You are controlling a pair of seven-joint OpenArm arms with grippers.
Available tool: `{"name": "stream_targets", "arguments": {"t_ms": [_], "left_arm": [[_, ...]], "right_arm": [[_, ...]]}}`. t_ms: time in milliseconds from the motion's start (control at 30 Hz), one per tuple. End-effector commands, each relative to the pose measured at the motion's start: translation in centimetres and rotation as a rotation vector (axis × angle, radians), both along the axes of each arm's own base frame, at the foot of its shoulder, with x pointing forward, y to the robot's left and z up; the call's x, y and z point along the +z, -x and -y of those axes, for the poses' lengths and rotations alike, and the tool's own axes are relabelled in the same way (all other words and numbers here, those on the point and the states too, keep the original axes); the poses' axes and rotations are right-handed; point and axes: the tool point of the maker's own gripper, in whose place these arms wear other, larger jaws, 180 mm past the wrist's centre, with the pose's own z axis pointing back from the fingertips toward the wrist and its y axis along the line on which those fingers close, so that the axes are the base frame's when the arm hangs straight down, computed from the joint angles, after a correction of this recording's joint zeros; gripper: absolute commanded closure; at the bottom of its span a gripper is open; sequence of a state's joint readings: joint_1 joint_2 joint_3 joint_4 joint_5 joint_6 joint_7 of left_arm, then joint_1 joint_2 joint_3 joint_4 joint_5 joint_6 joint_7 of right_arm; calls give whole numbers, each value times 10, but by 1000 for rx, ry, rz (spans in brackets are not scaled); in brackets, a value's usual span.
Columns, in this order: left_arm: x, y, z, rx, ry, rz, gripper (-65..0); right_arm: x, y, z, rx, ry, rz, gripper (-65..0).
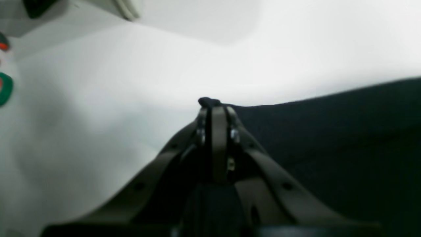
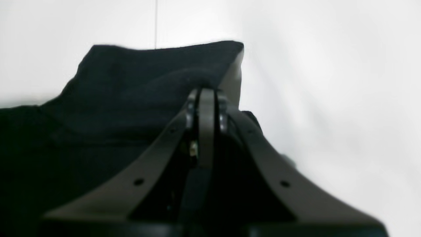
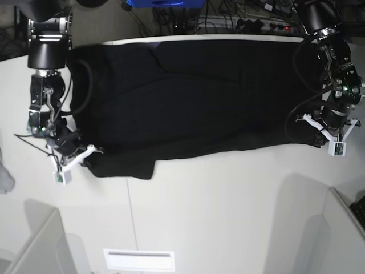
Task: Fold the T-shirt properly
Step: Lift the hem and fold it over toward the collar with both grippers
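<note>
While the large plain black short-sleeved cloth T-shirt [image 3: 194, 97] lay spread across the far half of the white table [image 3: 228, 211], you were at a lengthwise fold, pinching its near edge at both ends. Your left gripper [image 1: 210, 102] had its jaws closed on a nub of black hem at the corner; your right gripper [image 2: 205, 90] was clamped on cloth near the sleeve. Next, I judge, you needed to lift both ends evenly and carry them across together, keeping the edge taut.
</note>
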State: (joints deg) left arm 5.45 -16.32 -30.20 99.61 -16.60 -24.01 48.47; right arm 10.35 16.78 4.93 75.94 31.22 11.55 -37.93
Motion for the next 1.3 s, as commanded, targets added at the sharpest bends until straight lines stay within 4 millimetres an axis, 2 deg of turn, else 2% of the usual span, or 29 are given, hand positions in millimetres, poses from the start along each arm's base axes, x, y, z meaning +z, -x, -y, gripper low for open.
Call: {"name": "stream_targets", "arguments": {"t_ms": [0,333,600,767,900,1033,1267], "left_arm": [[20,-6,-1,-18,-26,59,0],[27,14,11,-58,-70,57,0],[33,26,21,-84,-89,63,0],[37,36,12,-50,-23,94,0],[38,48,2,-41,-8,93,0],[31,58,3,-45,-3,63,0],[25,66,4,-59,-7,38,0]], "right_arm": [[22,-12,7,-9,6,71,0],[27,6,10,-7,18,66,0],[21,22,6,11,27,41,0],[28,27,1,27,35,63,0],[24,33,0,30,34,52,0],[21,37,-1,32,30,44,0],[29,50,-10,62,41,53,0]]}}
